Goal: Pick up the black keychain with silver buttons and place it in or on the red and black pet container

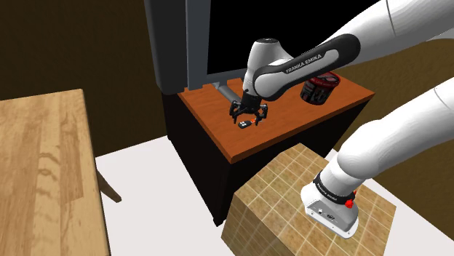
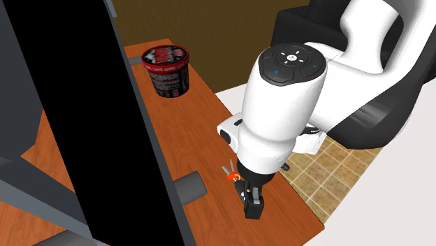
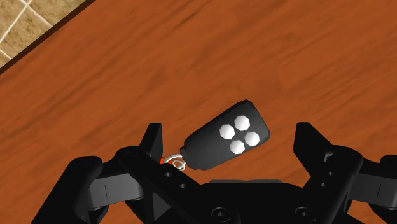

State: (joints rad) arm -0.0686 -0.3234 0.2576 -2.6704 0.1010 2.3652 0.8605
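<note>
In the shoulder view the white arm reaches from the tiled stand over an orange-brown tabletop that sits on a black cabinet. The gripper points down near the middle of that tabletop, fingers spread. The black keychain lies on the wood just under them. The red and black pet container stands upright toward the tabletop's right end in this view, partly behind the arm and well apart from the keychain. A dark screen rises at the back edge, and a pale wooden table fills the left.

In the second exterior view the pet container stands at the far end of the tabletop, beside the tall black screen. The gripper hangs low over the near end, close to the tabletop's edge. A small orange and silver bit, the keychain's ring end, shows just beside the hand. The tiled stand lies beyond the edge.

In the wrist view the keychain lies tilted on the tabletop, its four silver buttons up and its ring toward the left finger. The pincer is open: the two black fingers stand apart on either side of the keychain, and neither touches it, so nothing is held. A corner of the stand shows past the tabletop's edge.
</note>
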